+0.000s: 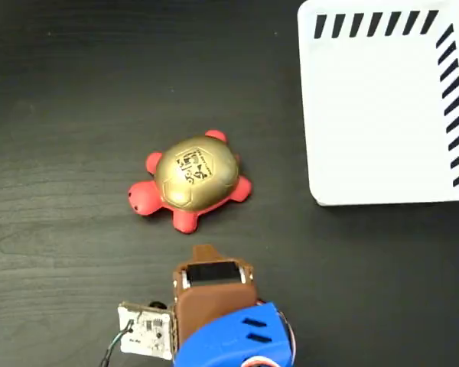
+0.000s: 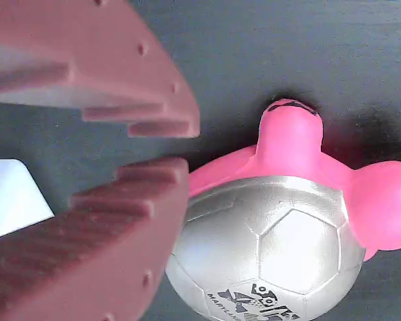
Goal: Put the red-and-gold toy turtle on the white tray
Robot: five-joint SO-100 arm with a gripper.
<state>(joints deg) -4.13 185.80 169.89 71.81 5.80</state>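
Lying just beyond the claw (image 2: 180, 144) on the dark table (image 1: 69, 115), one red-and-gold toy turtle (image 1: 190, 180) is seen, gold-shelled with a black mark. One white tray (image 1: 375, 115) is set well off to the right. The claw's jaws are slightly parted, nothing gripped.

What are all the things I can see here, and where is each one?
toy turtle: one, gold shell with a black mark, red head and legs, on the dark table near the middle of the fixed view, just above the arm.
white tray: one, white with black slanted slots along two edges, top right of the fixed view, nothing on it.
table: one, dark wood grain, under everything.
small circuit board: one, white with wires, bottom edge, left of the arm.
gripper: one, brown fingers on a blue arm, narrow gap between the tips, beside the turtle, holding nothing.
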